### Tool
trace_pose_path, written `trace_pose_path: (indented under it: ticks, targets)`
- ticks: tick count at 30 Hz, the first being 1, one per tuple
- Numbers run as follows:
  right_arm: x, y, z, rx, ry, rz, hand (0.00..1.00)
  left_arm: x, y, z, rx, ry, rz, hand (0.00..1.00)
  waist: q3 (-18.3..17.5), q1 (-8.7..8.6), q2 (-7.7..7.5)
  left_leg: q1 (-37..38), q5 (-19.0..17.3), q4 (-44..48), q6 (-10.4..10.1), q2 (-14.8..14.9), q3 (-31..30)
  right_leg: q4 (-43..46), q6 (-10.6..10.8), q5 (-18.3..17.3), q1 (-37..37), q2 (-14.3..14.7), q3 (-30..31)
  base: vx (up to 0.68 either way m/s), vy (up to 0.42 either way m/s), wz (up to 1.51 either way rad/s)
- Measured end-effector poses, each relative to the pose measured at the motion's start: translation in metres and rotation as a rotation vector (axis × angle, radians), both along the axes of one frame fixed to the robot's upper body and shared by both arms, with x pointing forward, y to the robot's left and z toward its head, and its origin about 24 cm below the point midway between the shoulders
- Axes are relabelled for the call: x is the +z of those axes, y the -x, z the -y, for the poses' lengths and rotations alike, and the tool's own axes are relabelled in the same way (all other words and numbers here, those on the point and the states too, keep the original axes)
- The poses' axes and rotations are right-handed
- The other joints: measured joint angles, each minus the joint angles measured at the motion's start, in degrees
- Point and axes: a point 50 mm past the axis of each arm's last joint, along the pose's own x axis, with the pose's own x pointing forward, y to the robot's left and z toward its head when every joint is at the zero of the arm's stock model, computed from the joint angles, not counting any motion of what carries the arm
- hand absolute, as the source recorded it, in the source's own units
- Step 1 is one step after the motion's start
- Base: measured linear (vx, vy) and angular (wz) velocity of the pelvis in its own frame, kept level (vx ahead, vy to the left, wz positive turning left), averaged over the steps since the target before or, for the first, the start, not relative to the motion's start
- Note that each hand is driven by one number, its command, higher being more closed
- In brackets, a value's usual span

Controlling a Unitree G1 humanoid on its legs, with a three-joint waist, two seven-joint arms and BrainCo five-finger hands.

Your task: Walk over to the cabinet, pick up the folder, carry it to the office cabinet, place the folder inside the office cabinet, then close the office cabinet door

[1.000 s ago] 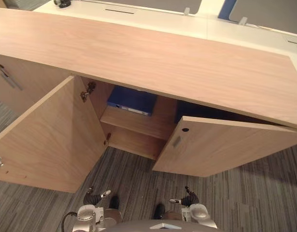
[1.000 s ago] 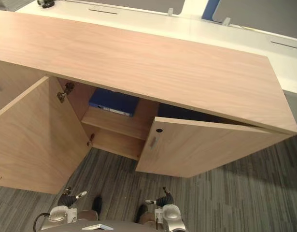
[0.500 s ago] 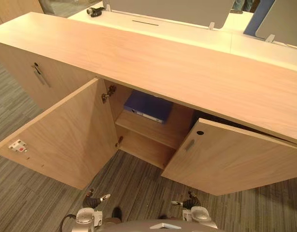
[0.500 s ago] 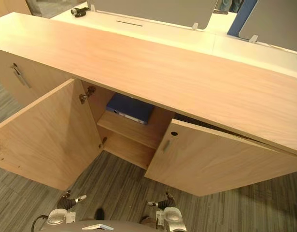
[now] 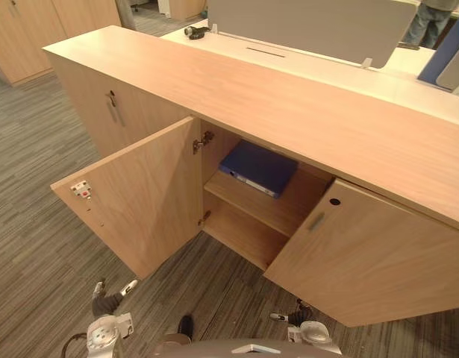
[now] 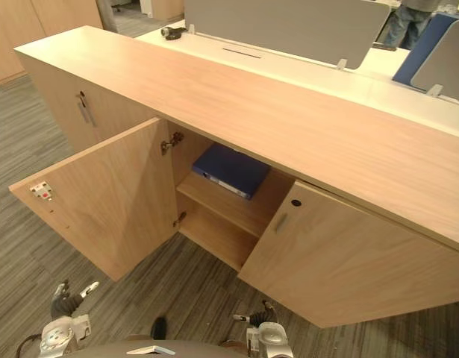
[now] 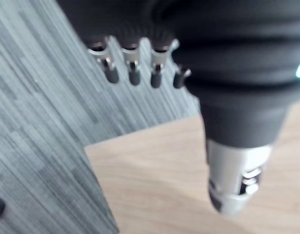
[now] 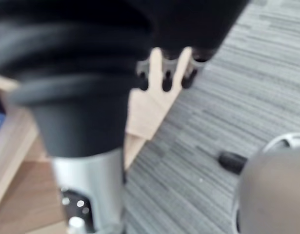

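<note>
One blue folder (image 5: 259, 165) lay on the one shelf (image 5: 268, 210) of the cabinet (image 5: 289, 112); two doors stood open, left door (image 5: 143, 195) wide, right door (image 5: 363, 261) partway; left hand (image 5: 107, 303) and right hand (image 5: 292, 318) hung low, fingers slack, empty.

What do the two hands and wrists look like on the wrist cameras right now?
They match. The left hand has a dark ribbed cover over its back and wrist, a row of silver fingers with dark tips, and a thick silver thumb set apart. The right hand has the same ribbed dark cover, dark fingertips and a silver right thumb. No markings visible.
</note>
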Motion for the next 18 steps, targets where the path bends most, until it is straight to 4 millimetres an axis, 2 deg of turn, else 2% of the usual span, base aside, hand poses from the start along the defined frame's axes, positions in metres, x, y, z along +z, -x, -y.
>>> trace_pose_path:
  ticks: [4,6,12,18]
  targets:
    - [0.000,0.000,0.000,0.002,0.000,0.001,0.00,0.005,0.001,-0.015,0.046,-0.038,0.010,0.00,-0.3,0.35,-0.43,0.1,0.0,0.0,0.1,-0.7,0.0,0.0,0.0,0.1,0.6,-0.4,1.0,0.09,0.006,0.13]
    - [0.000,-0.001,0.001,0.004,0.003,0.001,0.00,0.012,-0.005,-0.027,0.058,-0.075,0.029,0.00,-0.6,0.37,-0.82,0.2,0.1,0.0,0.0,-1.1,-0.1,-0.1,-0.1,0.5,0.8,-0.7,0.9,0.16,-0.010,0.10]
    - [0.007,-0.016,0.010,0.044,0.037,0.031,0.00,0.048,-0.039,-0.072,0.064,-0.221,0.123,0.00,-0.5,0.65,-1.49,0.3,-0.2,0.3,0.0,-1.4,2.1,-2.0,-0.4,1.7,0.9,-0.3,2.9,0.11,-0.010,-0.11]
    - [0.010,-0.025,0.011,0.068,0.047,0.047,0.00,0.081,-0.068,-0.101,0.020,-0.311,0.197,0.00,0.1,0.56,-2.63,1.3,-1.2,-0.1,0.6,-0.9,4.8,-2.3,-0.7,2.2,0.7,0.2,5.5,-0.02,-0.001,-0.21]
